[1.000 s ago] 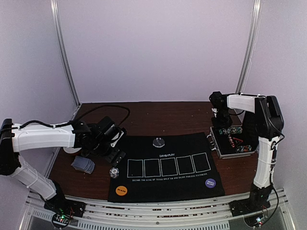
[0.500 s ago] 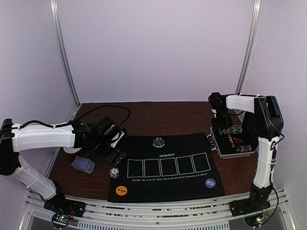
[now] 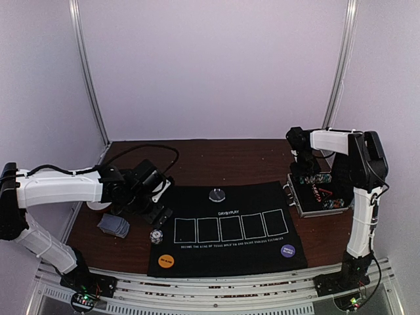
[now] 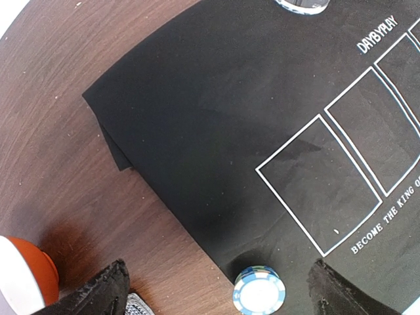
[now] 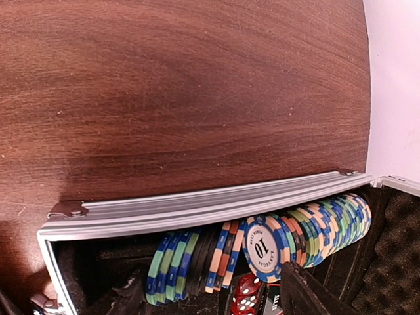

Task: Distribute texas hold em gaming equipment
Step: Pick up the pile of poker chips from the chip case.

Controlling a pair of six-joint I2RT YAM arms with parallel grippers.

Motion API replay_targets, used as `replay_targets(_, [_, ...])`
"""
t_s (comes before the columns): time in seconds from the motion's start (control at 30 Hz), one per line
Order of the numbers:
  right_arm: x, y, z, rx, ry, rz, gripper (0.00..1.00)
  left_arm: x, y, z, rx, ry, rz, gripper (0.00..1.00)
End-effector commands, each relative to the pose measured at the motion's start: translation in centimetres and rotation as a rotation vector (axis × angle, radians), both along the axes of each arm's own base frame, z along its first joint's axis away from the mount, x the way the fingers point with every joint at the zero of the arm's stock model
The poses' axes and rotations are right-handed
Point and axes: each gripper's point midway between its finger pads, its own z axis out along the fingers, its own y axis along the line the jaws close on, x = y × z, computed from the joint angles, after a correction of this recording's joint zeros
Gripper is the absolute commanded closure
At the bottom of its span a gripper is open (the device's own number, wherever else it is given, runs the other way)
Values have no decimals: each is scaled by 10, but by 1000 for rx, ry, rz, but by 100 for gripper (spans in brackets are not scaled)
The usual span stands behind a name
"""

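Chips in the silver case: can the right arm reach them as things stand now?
Probably yes. The silver case stands open, and the right pincer hangs open over the chips, with nothing between.

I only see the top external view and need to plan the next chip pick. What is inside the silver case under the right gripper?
Observer: A row of striped chips stands on edge in the silver case; the facing one reads 10.
Operator: Is the right gripper holding any?
Observer: No, the right gripper is open above them, holding none.
Operator: And the left?
Observer: The left gripper is open, with a small chip stack showing between its fingers at the edge of the mat.
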Motion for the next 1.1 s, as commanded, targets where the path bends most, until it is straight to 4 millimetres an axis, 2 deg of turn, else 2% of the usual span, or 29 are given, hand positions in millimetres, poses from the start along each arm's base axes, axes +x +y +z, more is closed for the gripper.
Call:
replay_targets(0.0, [-10,-10,-7,-41,49,-11,30,3,-6,2,-21,-4,-12,2])
replay_targets(0.13, [-8,-12,-3,-56,38,-14,24,2,-7,0,-23,5,-18,2])
replay_targets(0.43, [-6,-15,10,-94,27,-1,26,2,-8,-1,-22,12,-26,2])
replay_targets(0.57, [-4,-8,13,-105,26,40,30,1,-8,-3,-20,20,-28,2])
replay_targets(0.73, [-6,-5,3,-99,62,56,39,0,-9,-5,-22,30,-32,2])
replay_targets(1.07, [-9,0,-10,-57,88,57,49,-5,-10,-12,-21,57,-40,2])
